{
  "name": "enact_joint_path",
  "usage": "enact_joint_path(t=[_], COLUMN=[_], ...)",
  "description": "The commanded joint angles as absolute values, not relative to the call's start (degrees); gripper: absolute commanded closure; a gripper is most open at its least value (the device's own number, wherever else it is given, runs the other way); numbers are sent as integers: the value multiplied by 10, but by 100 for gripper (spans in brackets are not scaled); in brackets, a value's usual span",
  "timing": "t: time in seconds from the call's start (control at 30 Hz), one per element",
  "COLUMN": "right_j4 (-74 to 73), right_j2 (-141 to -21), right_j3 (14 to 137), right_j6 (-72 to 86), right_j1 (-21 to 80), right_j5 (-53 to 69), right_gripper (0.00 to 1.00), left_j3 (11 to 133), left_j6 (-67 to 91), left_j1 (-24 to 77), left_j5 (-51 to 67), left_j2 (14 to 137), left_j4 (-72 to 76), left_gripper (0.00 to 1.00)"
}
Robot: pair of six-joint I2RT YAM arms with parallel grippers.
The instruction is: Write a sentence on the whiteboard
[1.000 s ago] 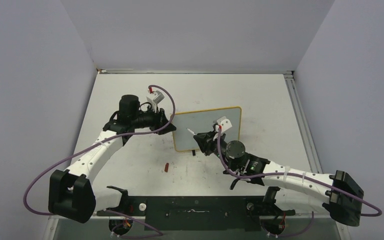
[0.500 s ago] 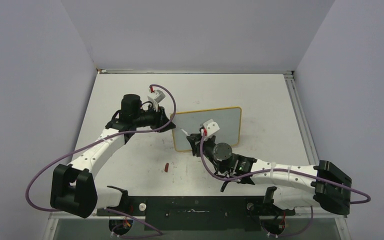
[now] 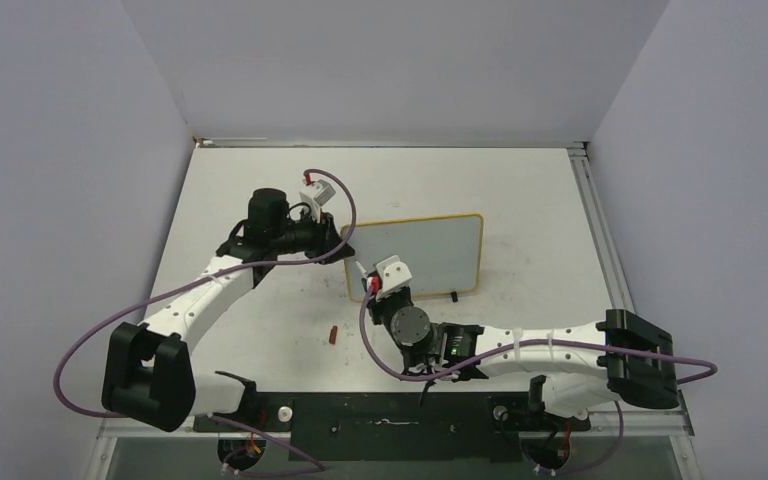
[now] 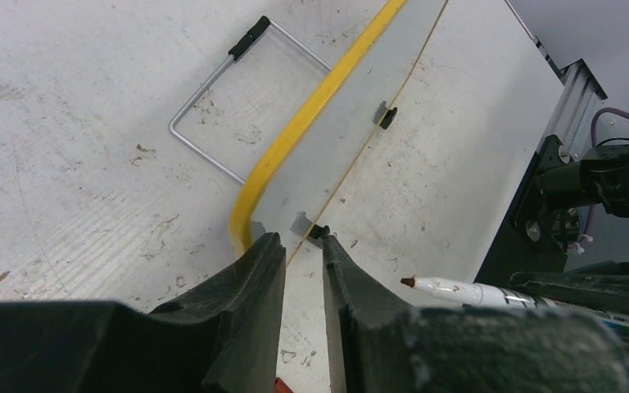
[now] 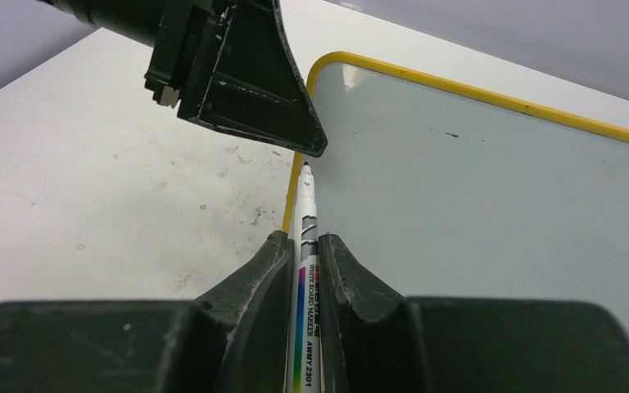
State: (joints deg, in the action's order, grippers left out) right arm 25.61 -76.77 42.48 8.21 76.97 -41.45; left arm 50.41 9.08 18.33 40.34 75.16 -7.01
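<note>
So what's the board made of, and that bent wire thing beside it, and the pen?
The whiteboard looks like a smooth coated sheet: its pale grey face is glossy. Its yellow rim looks like plastic, though I can't be sure. The bent wire looks like thin bare metal, silvery, with a black rubbery-looking cap. The marker pen looks like white plastic with printed lettering.

in the left wrist view the whiteboard (image 4: 332,143) runs out at the top edge, and its lower corner is hidden behind the left finger of the left gripper (image 4: 301,246). the marker (image 4: 459,291) is cut off at the lower right. in the top view the right gripper (image 3: 368,280) covers part of the board's lower left.
</note>
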Motion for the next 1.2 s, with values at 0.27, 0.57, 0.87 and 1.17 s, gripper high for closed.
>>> enact_joint_path(t=[0.27, 0.57, 0.87, 1.17], right_j4=[268, 265, 276, 283], right_j2=[-775, -762, -743, -726], right_j3=[446, 441, 424, 411], right_j6=[97, 101, 102, 102], right_j1=[772, 772, 771, 770], right_j5=[-458, -458, -454, -444], right_gripper=[95, 95, 95, 95], left_j3=[517, 523, 540, 584], left_j6=[115, 69, 62, 81], left_j1=[185, 170, 148, 147], left_j5=[407, 360, 425, 492], left_j2=[770, 733, 756, 833], left_j4=[-20, -75, -43, 33], left_gripper=[64, 55, 45, 43])
